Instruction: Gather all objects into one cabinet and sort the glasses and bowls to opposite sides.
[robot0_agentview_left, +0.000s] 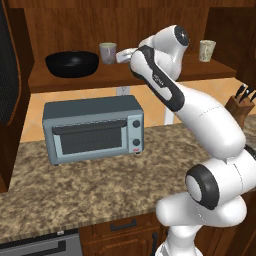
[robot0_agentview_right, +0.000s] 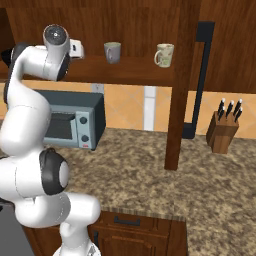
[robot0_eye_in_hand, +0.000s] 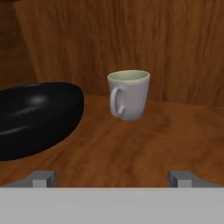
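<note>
On the shelf board (robot0_agentview_left: 120, 76) of the reddish-brown cabinet a wide black bowl (robot0_agentview_left: 72, 63) sits at the left. Just right of the bowl stands a pale grey cup (robot0_agentview_left: 107, 52). A cream cup (robot0_agentview_left: 207, 50) stands further right, past my arm. My gripper (robot0_agentview_left: 120, 56) hovers at shelf height just right of the grey cup, open and holding nothing. In the hand view the grey cup (robot0_eye_in_hand: 128, 94) is straight ahead, apart from my fingertips (robot0_eye_in_hand: 43, 178), with the bowl (robot0_eye_in_hand: 35, 116) to its left. The right base view has the gripper (robot0_agentview_right: 80, 49), a second grey cup (robot0_agentview_right: 113, 51) and the cream cup (robot0_agentview_right: 164, 54).
A blue-grey toaster oven (robot0_agentview_left: 92, 127) stands on the granite counter (robot0_agentview_left: 100, 185) below the shelf. A knife block (robot0_agentview_right: 222, 131) stands at the right. A wooden cabinet upright (robot0_agentview_right: 180, 85) with a black handle (robot0_agentview_right: 200, 75) rises right of the cream cup.
</note>
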